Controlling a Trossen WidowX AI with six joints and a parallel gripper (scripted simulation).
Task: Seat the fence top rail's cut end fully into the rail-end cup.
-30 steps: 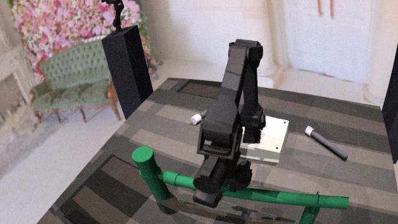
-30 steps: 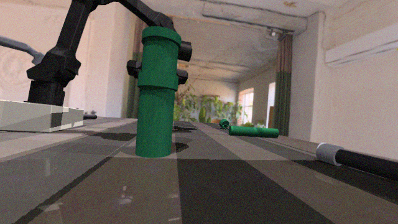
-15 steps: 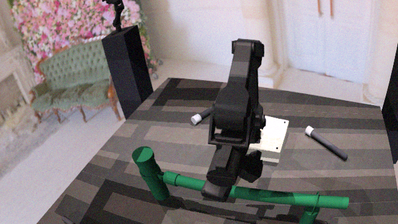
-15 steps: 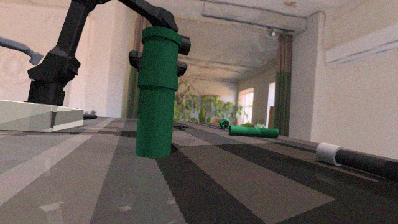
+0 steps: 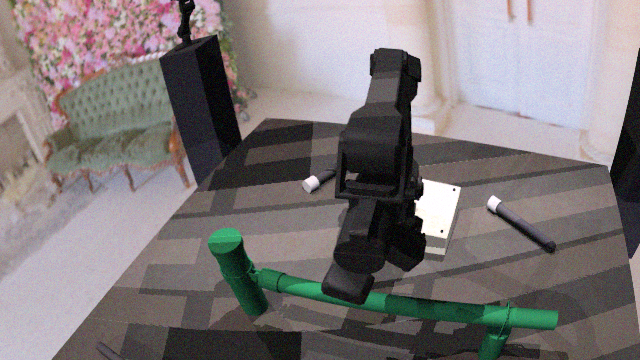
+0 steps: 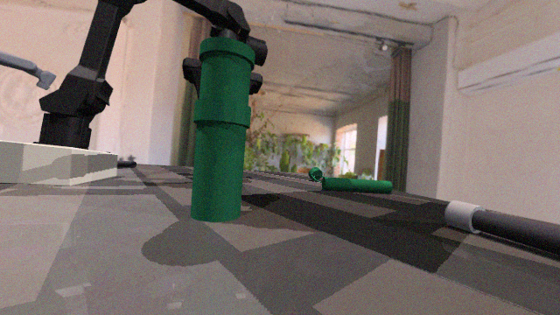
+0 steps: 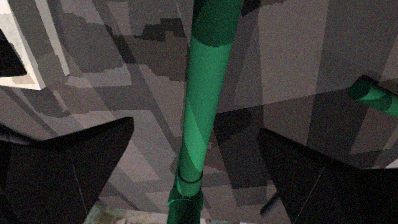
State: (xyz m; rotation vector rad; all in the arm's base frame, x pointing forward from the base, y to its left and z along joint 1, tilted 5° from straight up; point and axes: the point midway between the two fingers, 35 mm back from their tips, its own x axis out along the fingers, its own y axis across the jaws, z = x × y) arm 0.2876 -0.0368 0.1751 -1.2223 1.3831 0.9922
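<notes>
The big green post (image 5: 252,297) (image 6: 217,175) stands upright. Its brace band (image 6: 222,113) sits in the upper part, a little below the post cap (image 5: 226,240) (image 6: 227,45). The rail-end cup (image 5: 270,280) hangs on the band's side. The green rail (image 5: 430,308) (image 7: 205,100) runs from the cup's mouth through the loop cap (image 5: 508,320) on the short post (image 5: 492,346). The rail's cut end is hidden in the cup; its depth cannot be told. My gripper (image 7: 197,128) is open, above the rail, with one finger on each side and visible space between both and the rail.
A pale block (image 5: 437,210) (image 6: 57,163) lies behind the rail on the table. Dark rods with white ends lie at the right (image 5: 525,229) and behind the arm (image 5: 320,179). The exterior view shows a loose green tube (image 6: 356,185) and a small green ring (image 6: 315,174).
</notes>
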